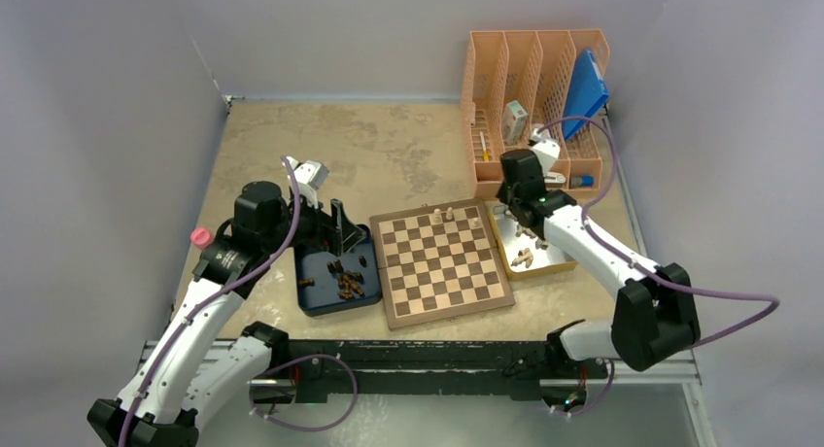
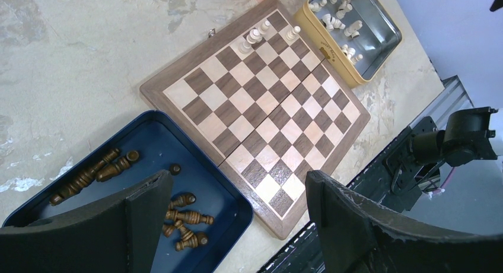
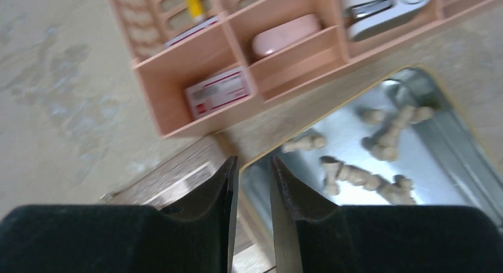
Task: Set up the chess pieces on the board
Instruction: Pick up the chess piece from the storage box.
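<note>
Mottled beige tabletop (image 1: 389,146), grey-walled. Peach slotted plastic organiser (image 1: 505,68) far right, close behind yellow metal tray (image 1: 552,257). Square wooden chessboard (image 1: 447,272) centre, between dark blue tray (image 1: 313,299) and yellow tray. Pale beige chessmen (image 1: 443,215): few upright on board's far edge, others lying in yellow tray. Dark brown chessmen (image 1: 347,282) lying in blue tray. Left gripper (image 2: 239,178) spread wide, empty, above blue tray. Right gripper (image 3: 254,160) narrowly parted, empty, over yellow tray's corner.
</note>
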Robot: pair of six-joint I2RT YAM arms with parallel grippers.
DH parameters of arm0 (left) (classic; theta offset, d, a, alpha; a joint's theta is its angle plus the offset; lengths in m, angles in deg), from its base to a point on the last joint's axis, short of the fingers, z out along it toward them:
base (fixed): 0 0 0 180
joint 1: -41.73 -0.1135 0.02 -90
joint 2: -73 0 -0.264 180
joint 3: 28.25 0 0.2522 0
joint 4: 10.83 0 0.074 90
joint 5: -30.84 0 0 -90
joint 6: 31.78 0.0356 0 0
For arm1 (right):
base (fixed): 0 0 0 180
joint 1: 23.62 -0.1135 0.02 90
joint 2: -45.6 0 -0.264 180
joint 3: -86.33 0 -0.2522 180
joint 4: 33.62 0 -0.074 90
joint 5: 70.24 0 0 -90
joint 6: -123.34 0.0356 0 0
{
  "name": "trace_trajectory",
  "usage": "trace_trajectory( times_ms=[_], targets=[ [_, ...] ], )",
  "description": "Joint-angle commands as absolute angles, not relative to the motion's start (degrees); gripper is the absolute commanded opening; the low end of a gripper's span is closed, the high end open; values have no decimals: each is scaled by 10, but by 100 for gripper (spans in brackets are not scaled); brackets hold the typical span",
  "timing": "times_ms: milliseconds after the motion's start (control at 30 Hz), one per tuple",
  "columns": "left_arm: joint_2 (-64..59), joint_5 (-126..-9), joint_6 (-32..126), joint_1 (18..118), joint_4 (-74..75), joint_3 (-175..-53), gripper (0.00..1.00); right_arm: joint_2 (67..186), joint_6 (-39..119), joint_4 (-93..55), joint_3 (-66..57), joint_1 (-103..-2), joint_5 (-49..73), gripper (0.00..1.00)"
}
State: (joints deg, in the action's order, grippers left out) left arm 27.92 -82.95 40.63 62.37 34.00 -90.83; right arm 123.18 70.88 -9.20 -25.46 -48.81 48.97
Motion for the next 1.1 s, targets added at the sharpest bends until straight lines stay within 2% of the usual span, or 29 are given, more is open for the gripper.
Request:
trace_trajectory(
  times_ms=[0, 367, 633, 1067],
  targets=[
    [287, -830, 399, 621, 326, -905, 83, 1239, 672, -128, -283, -438, 504, 28],
    [282, -838, 400, 622, 323, -903, 83, 1341, 692, -176, -313, -401, 498, 29],
    [279, -841, 400, 625, 323, -904, 83, 1333, 684, -195, -323, -377, 487, 35],
    [279, -845, 401, 625, 322, -904, 83, 1341, 656, -219, -323, -362, 443, 32]
  ],
)
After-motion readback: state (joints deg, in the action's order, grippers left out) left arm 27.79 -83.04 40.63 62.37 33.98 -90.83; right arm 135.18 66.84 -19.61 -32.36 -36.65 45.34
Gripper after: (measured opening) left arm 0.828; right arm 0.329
